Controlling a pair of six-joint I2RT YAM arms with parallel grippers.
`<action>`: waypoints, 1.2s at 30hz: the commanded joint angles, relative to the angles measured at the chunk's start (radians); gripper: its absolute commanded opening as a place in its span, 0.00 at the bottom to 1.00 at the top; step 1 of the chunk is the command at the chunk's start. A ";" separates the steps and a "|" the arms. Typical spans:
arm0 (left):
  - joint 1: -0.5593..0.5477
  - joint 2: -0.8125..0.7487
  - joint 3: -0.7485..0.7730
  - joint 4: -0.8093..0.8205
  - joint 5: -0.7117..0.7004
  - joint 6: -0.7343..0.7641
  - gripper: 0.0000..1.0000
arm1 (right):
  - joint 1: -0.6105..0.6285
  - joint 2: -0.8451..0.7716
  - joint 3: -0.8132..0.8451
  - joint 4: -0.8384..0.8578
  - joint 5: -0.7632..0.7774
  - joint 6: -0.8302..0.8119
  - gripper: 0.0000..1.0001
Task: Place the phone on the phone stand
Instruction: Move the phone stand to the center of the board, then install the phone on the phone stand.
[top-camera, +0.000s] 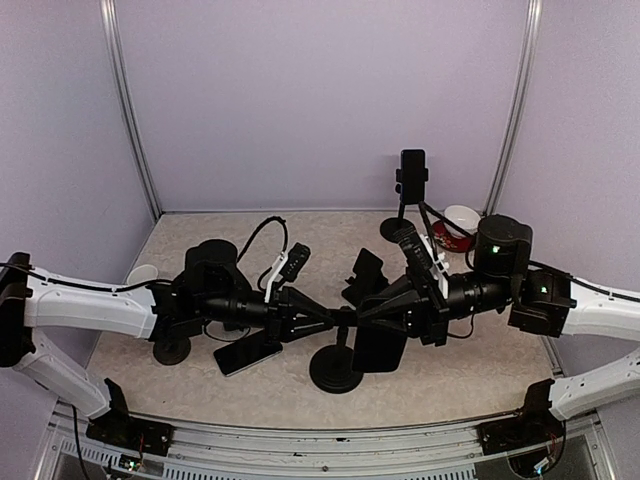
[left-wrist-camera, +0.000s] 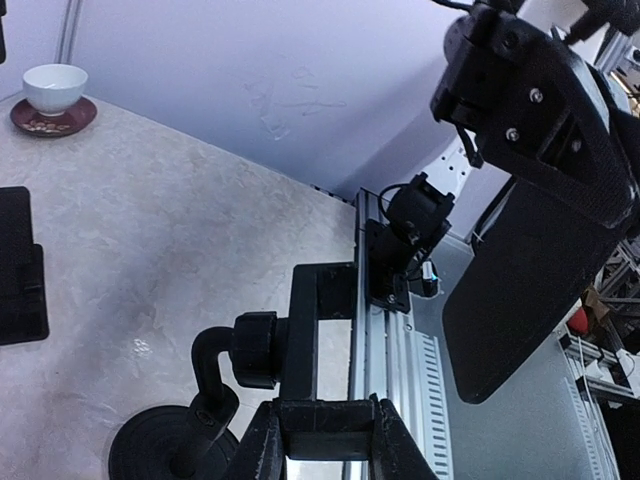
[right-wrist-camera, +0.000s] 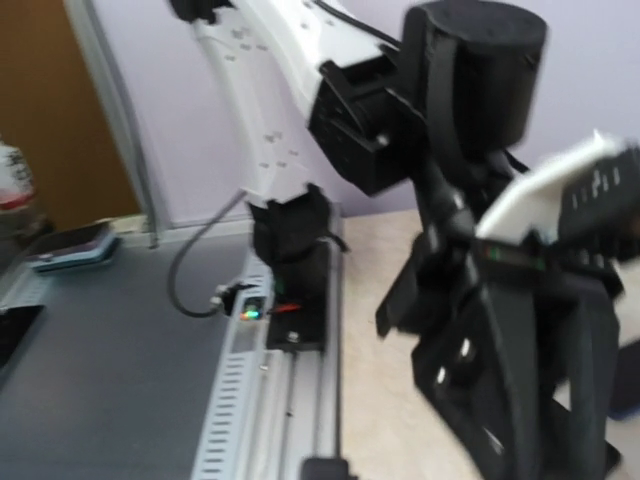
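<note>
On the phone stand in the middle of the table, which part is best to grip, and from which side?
The clamp bracket of the phone stand, from the left, level with the table: its straight flat bars give a pinch square faces; the ball joint and curved neck would slip. The left gripper grips there now.

The beige marbled tabletop (top-camera: 200, 232) under my arms carries a black round-based phone stand (top-camera: 335, 372) at front centre, a flat black phone (top-camera: 245, 352) just left of it, a small white cup (top-camera: 143, 273) far left, and a white bowl on a red saucer (top-camera: 461, 220) back right.
</note>
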 joint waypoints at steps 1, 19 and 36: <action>-0.064 -0.058 0.045 0.024 -0.021 0.032 0.00 | -0.007 0.064 0.068 0.108 -0.159 0.021 0.00; -0.238 -0.111 0.034 0.060 -0.125 0.038 0.00 | 0.040 0.201 0.038 0.371 -0.307 0.092 0.00; -0.251 -0.167 0.019 0.045 -0.117 0.064 0.00 | 0.040 0.197 -0.041 0.408 -0.323 0.092 0.00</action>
